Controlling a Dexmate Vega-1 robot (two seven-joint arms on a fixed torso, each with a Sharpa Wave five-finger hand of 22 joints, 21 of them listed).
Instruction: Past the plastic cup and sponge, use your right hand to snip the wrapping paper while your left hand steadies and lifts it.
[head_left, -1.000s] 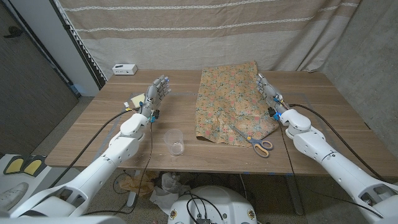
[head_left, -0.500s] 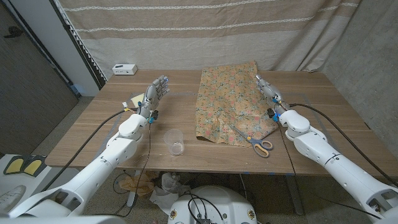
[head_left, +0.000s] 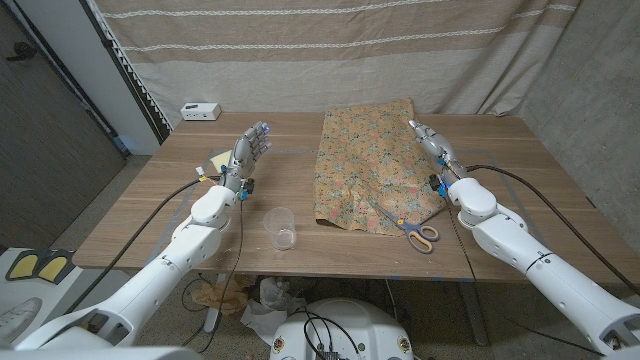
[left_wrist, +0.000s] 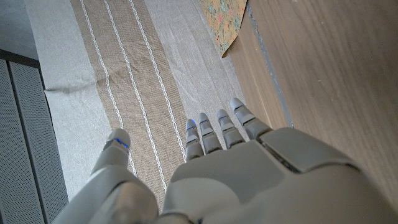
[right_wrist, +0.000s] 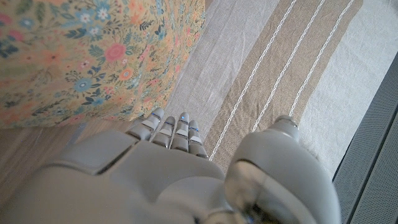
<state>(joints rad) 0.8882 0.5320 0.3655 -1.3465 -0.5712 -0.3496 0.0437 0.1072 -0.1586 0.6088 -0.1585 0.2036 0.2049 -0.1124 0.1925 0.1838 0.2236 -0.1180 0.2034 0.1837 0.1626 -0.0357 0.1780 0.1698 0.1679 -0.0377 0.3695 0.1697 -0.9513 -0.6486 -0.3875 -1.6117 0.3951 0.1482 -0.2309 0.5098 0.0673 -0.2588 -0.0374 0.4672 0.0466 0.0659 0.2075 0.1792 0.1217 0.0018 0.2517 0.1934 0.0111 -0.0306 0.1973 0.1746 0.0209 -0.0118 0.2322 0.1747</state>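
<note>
orange floral wrapping paper (head_left: 372, 168), clear plastic cup (head_left: 282, 229)

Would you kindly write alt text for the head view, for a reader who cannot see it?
Two robot arms reach over a wooden table, both hands empty: the left hand near a sponge, the right hand at the edge of floral wrapping paper. Scissors lie on the paper's near corner; a clear plastic cup stands near the front edge.
</note>
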